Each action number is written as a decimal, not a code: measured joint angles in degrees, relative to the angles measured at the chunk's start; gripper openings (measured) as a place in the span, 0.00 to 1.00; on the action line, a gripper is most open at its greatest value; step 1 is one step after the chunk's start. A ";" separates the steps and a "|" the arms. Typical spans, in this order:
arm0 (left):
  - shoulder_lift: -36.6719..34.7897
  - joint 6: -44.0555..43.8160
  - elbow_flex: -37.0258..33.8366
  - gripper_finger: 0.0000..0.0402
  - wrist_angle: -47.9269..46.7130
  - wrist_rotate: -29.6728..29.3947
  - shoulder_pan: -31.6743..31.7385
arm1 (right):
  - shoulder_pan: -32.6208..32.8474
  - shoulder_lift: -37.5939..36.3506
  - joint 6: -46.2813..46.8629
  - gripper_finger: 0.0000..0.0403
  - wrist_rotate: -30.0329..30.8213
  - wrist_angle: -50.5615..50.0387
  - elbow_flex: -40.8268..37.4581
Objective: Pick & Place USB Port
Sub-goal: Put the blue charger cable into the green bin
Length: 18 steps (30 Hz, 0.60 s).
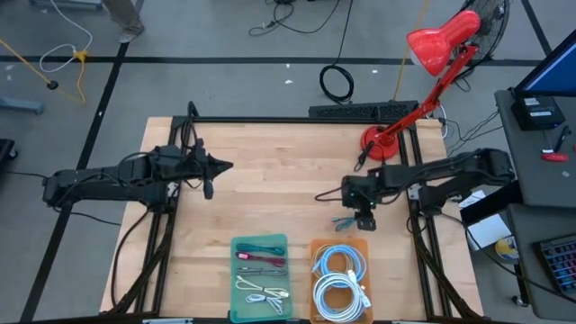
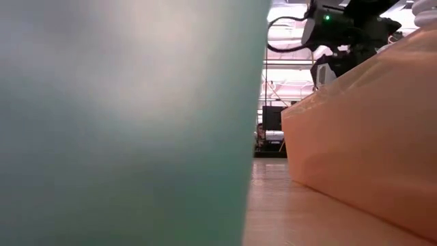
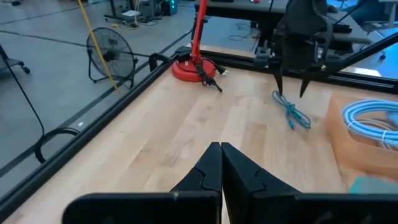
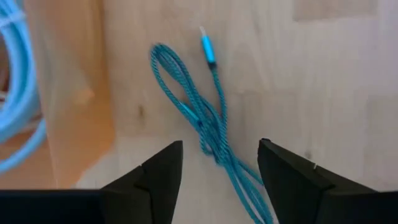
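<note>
While right gripper [image 4: 219, 163] hovers, fingers apart, teal USB cable [image 4: 199, 112] lies on table [image 1: 270, 171] directly beneath.
Cable beside orange bin [image 1: 340, 245]; left gripper [image 3: 221, 163] closed, well apart.

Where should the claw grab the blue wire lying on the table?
Probably at the bunched middle of the teal cable, where its strands cross and lie together. Come straight down from above: it lies flat on the wooden table, and the open right claw hangs over that spot. The left claw waits shut.
</note>
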 joint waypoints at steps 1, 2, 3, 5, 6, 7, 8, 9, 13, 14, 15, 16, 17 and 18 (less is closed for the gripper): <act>0.00 -0.13 0.00 0.00 0.01 0.04 -0.01 | 0.54 0.49 0.02 0.50 -0.06 0.93 0.00; 0.00 -0.23 0.00 0.00 -0.01 0.06 -0.01 | 1.14 0.98 0.08 0.50 -0.05 1.49 0.00; 0.00 -0.25 0.00 0.00 -0.01 0.07 -0.01 | 1.71 1.47 0.12 0.50 0.00 1.56 0.00; 0.00 -0.29 0.00 0.00 -0.07 0.07 -0.01 | 2.64 2.62 0.48 0.49 0.01 1.32 0.00; 0.00 -0.29 0.00 0.00 -0.13 0.07 -0.01 | 3.02 3.24 0.96 0.49 0.03 1.28 0.00; 0.00 -0.28 0.00 0.00 -0.18 0.09 -0.01 | 3.32 3.77 1.41 0.49 0.15 1.22 0.00; 0.00 -0.27 0.00 0.00 -0.18 0.11 -0.01 | 3.67 4.11 1.44 0.49 0.50 1.09 -0.05; 0.00 -0.27 0.00 0.00 -0.18 0.23 -0.01 | 4.00 4.56 1.49 0.49 1.59 1.12 -0.11; 0.00 -0.12 0.00 0.00 -0.25 0.63 -0.01 | 4.95 6.43 1.53 0.49 6.60 1.28 -0.98; 0.00 -0.12 0.00 0.00 -0.31 0.70 -0.01 | 4.97 7.07 1.52 0.49 7.71 1.26 -1.22; 0.02 -0.13 0.00 0.00 -0.43 0.89 0.01 | 4.96 7.71 1.66 0.49 8.61 1.26 -1.52; 0.02 -0.20 0.00 0.00 -0.47 1.02 -0.01 | 4.96 8.26 1.95 0.49 9.12 1.32 -1.90; 0.01 -0.22 0.00 0.00 -0.47 1.12 -0.01 | 4.94 8.78 2.16 0.49 9.24 1.62 -2.14; 0.00 -0.26 0.00 0.00 -0.47 1.16 -0.01 | 4.94 9.25 2.51 0.49 9.32 2.01 -2.28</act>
